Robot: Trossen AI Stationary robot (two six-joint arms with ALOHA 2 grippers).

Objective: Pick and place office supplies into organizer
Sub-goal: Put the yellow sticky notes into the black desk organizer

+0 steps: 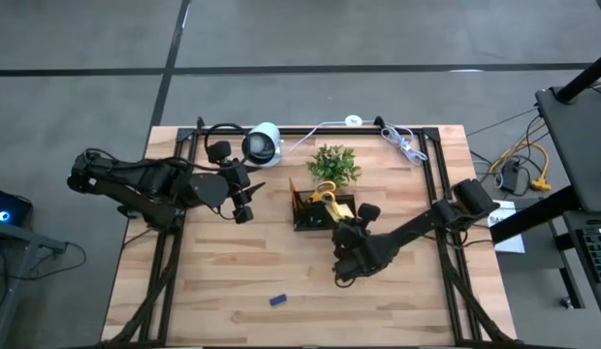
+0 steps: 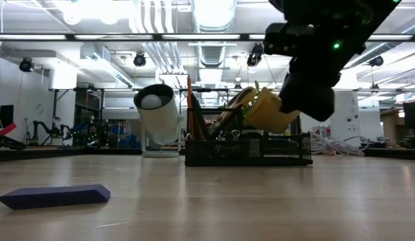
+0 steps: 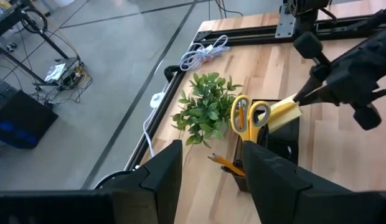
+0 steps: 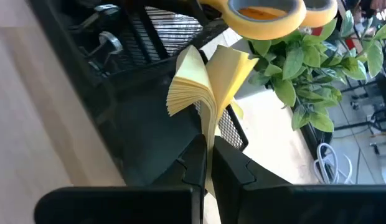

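The black mesh organizer (image 1: 310,215) stands at the table's middle, in front of the green plant (image 1: 332,165). Yellow-handled scissors (image 3: 246,118) and orange pencils (image 3: 225,164) stick up out of it. My right gripper (image 4: 208,149) is shut on the yellow sticky-note pad (image 1: 343,208) over the organizer's right end. A small blue block (image 1: 278,300) lies flat on the table near the front edge. My left gripper (image 3: 211,180) hovers open to the left of the organizer, with nothing between its fingers. My right gripper pinches the sticky-note pad by one edge (image 4: 210,127) between its two fingers. Beyond the fingertips the sheets fan apart (image 4: 192,78). The fingers slant down from the table's near right. The pad is tilted over the organizer's rim (image 2: 268,110); whether it touches the organizer I cannot tell.
A white round lamp (image 1: 262,143) stands at the back, left of the plant. A coiled white cable (image 1: 402,143) lies at the far right corner. Black frame rails (image 1: 438,194) run along the table's sides and back. Bare wood stretches across the front around the blue block.
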